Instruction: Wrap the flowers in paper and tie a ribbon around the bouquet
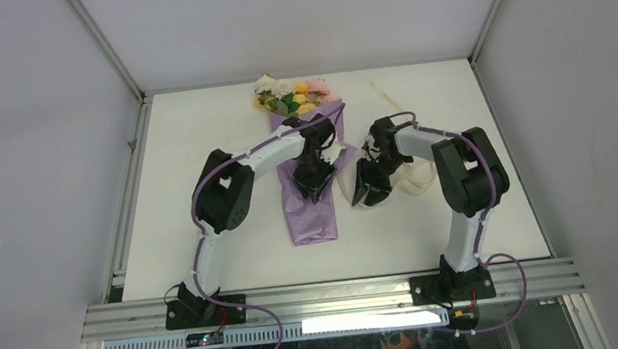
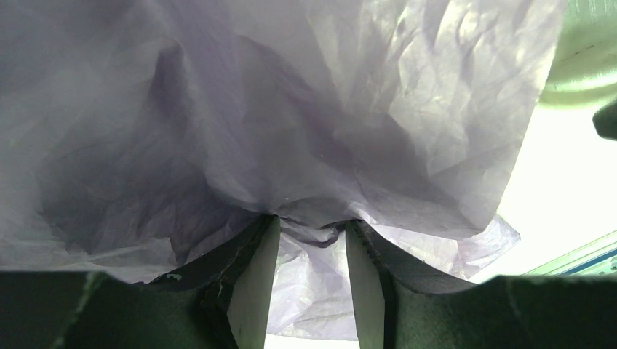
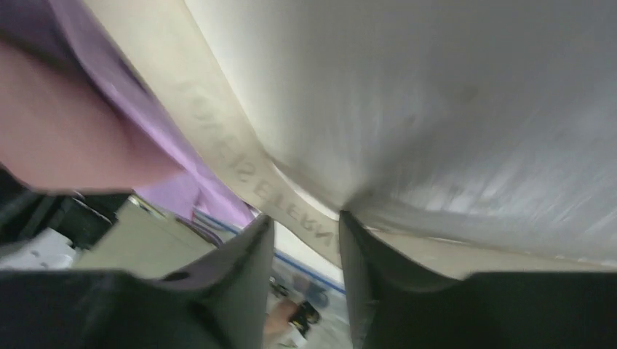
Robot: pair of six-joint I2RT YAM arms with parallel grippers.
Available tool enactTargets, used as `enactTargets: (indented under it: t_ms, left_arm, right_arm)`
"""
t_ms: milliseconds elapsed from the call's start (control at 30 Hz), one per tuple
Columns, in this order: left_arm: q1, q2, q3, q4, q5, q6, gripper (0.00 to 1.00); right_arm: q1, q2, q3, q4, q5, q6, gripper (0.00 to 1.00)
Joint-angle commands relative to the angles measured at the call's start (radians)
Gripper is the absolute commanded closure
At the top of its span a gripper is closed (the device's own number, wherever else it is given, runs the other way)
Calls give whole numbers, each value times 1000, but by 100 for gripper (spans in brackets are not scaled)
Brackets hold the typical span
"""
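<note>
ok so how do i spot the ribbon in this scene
Find the white table, then the lilac bouquet lying along its middle. Just right of it, by the right gripper, the ribbon lies in loose loops: a narrow cream strip, limp and flat, unlike the crinkly purple cone.

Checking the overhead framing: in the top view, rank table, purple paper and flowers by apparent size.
Largest: the table. Then the paper, though the left gripper hides part of it. Smallest: the flowers.
</note>
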Motion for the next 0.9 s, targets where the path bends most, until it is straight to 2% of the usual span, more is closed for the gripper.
enactTargets:
  t_ms: [0, 33, 133, 233, 300, 433, 500, 600, 867]
  left_arm:
    - [11, -8, -16, 22, -7, 4, 58]
    - [10, -7, -15, 22, -6, 3, 58]
    - [10, -9, -13, 22, -7, 2, 58]
    - [10, -10, -10, 22, -2, 0, 58]
    - [10, -7, -10, 22, 4, -1, 58]
    - [10, -6, -14, 22, 15, -8, 57]
    - [10, -3, -12, 22, 21, -13, 57]
    - [10, -7, -13, 22, 22, -16, 56]
    - [17, -8, -14, 22, 30, -21, 52]
  right_arm:
    - [14, -143, 14, -92, 51, -14, 44]
    - [14, -178, 32, -100, 93, 8, 37]
    - [32, -315, 5, -27, 219, 133, 34]
    - [78, -460, -194, 312, 183, 407, 33]
    - [138, -491, -305, 587, 205, 584, 35]
    - [196, -437, -345, 784, 288, 684, 37]
    - [200, -394, -330, 791, 304, 679, 42]
    - [203, -356, -335, 804, 325, 701, 53]
    - [242, -301, -386, 823, 399, 713, 55]
